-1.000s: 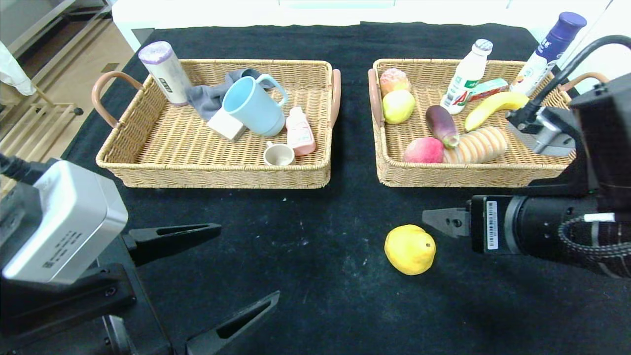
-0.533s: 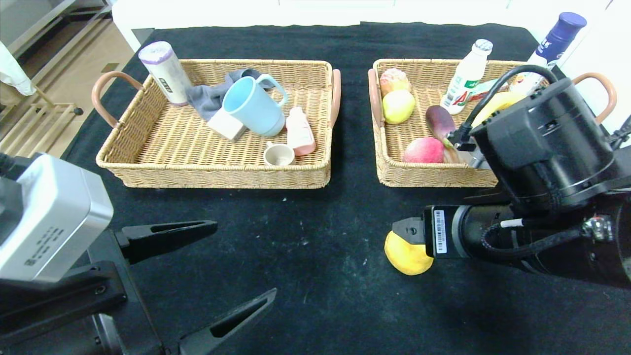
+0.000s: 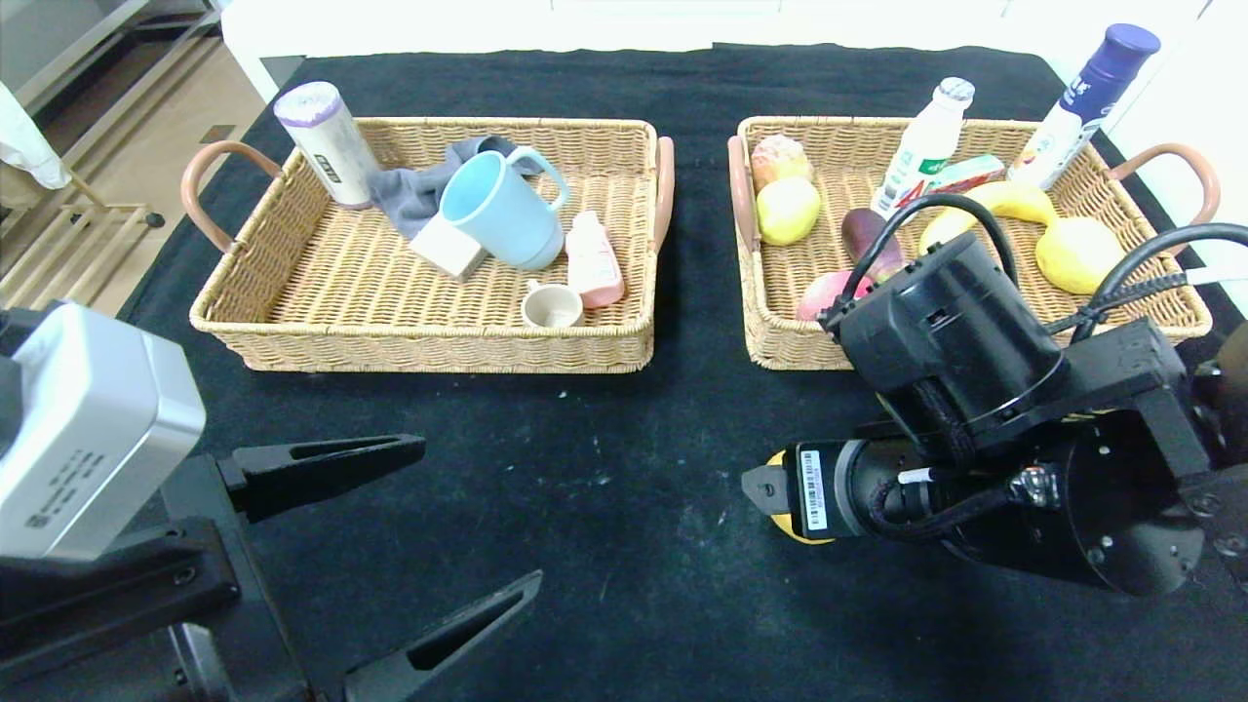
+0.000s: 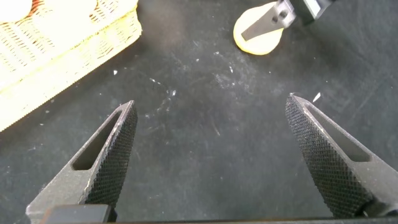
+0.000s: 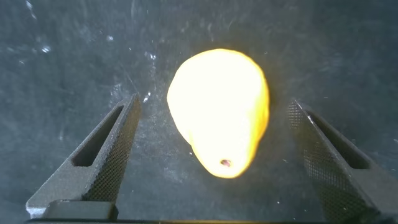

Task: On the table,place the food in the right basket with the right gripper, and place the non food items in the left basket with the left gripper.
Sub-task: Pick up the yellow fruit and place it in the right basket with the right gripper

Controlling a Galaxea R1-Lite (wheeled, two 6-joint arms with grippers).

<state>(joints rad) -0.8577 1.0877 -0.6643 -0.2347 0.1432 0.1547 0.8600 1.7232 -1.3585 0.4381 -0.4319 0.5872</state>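
Meanwhile right basket point(image 3: 975, 341) holds banana point(image 3: 1014, 200), eggplant point(image 3: 863, 234).

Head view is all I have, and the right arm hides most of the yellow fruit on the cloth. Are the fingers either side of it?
Observer: Yes. The right wrist view shows the yellow fruit between the open fingers, a gap on each side.
Operator: Still on the cloth?
Observer: Yes, lying on the black cloth, stem end toward the camera.
Operator: Left gripper?
Observer: The left gripper is open over bare cloth, holding nothing.

Yellow pear point(image 5: 219, 111), black tablecloth point(image 3: 604, 468)
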